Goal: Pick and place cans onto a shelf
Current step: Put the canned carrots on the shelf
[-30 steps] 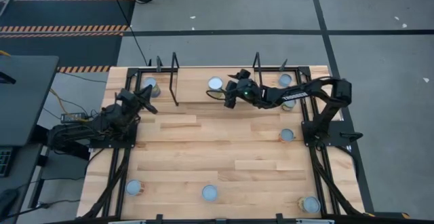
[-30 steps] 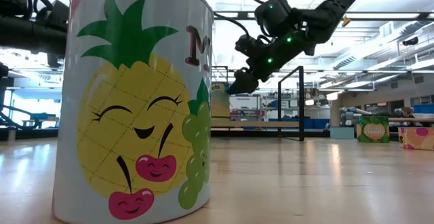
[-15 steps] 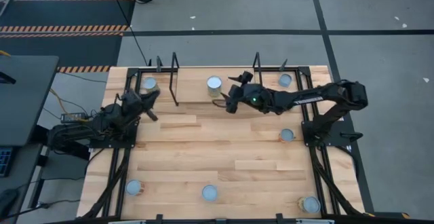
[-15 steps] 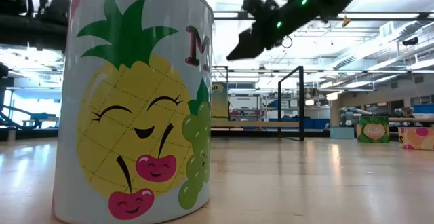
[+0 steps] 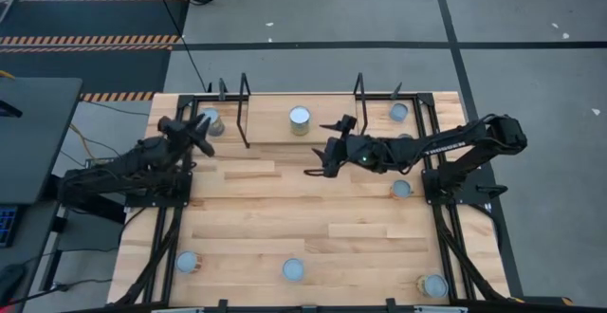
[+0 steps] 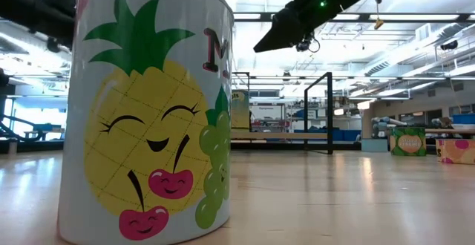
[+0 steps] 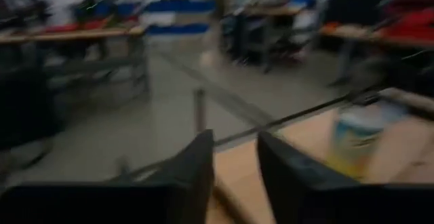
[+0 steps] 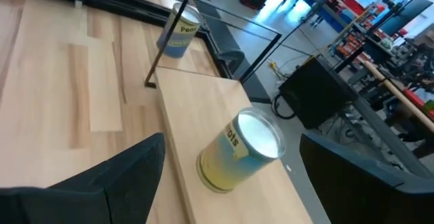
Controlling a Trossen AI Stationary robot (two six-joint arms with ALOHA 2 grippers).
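Observation:
The shelf (image 5: 266,114) stands along the table's far edge. Three cans stand upright there: one on the table at the left (image 5: 207,119), one on the shelf in the middle (image 5: 300,117) and one on the table at the right (image 5: 398,112). My right gripper (image 5: 318,161) is open and empty, raised above the table just on the near side of the middle can (image 8: 241,149). My left gripper (image 5: 190,128) is open and empty, close to the left can (image 7: 359,139). More cans stand on the table at the right (image 5: 401,189) and along the near edge (image 5: 187,261), (image 5: 294,269), (image 5: 434,285).
The shelf's black upright posts (image 5: 245,109), (image 5: 358,90) stand between the cans. A can with a pineapple label (image 6: 148,111) fills the low view's left side. Bare tabletop (image 5: 285,209) lies between the shelf and the near row of cans.
My right gripper has drawn back from the middle can on the shelf toward the table's near edge and has risen. The can stays upright on the shelf. My left gripper has shifted a little toward the far left, near the left can.

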